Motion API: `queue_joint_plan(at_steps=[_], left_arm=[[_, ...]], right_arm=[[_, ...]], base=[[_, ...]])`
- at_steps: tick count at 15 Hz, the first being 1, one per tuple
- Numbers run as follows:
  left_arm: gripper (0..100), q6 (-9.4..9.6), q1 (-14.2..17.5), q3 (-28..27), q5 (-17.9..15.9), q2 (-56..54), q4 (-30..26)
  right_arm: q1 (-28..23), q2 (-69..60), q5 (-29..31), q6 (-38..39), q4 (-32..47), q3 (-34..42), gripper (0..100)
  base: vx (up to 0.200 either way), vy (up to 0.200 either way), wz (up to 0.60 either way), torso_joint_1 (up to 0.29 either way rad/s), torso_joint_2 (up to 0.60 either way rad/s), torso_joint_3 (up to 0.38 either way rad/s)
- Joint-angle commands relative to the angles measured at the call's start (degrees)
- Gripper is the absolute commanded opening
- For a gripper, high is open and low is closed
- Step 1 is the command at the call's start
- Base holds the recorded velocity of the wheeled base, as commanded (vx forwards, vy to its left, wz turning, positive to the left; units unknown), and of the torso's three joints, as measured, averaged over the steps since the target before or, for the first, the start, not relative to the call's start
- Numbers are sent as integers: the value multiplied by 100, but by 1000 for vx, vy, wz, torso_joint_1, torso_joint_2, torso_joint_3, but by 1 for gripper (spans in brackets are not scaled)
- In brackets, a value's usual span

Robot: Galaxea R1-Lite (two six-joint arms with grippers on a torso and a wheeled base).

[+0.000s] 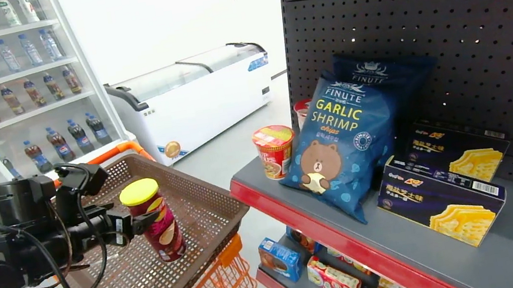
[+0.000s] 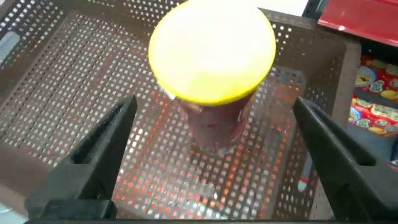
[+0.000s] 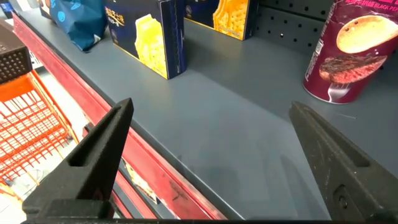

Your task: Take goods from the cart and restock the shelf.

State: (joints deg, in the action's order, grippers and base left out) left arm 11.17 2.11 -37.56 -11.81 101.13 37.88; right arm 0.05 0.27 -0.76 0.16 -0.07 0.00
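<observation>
Lower left of the head view: left gripper (image 1: 141, 221) level over the cart (image 1: 235, 274), jaws spread wide either side of a maroon chips can (image 1: 153, 220) with a yellow lid, clear of it on both sides. Can inside the brown perforated basket (image 1: 191, 181) on top of the cart. In the right wrist view, right gripper (image 3: 211, 112) above the grey shelf (image 3: 224, 118), jaws open and holding nothing. Upper right there, a second chips can (image 3: 345, 53) upright on the shelf. Upper left, a dark blue cracker box (image 3: 155, 37).
</observation>
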Motion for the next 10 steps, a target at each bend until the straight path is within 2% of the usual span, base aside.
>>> queue_joint_plan(at_steps=[1,4,6,10], left_arm=[[100,-115,-149,21,4,460,238],[100,-159,-334,12,381,952,791],[100,-159,-343,12,425,1312,1363],[100,-159,-422,12,469,1884,2163]], right_arm=[[4,0,-4,2,-1,0,100],[4,0,-4,2,-1,0,100],[4,0,-4,2,-1,0,100],[4,0,-4,2,-1,0,100]], base=[[0,0,0,0,0,0],[0,0,0,0,0,0],[0,0,0,0,0,0],[0,0,0,0,0,0]])
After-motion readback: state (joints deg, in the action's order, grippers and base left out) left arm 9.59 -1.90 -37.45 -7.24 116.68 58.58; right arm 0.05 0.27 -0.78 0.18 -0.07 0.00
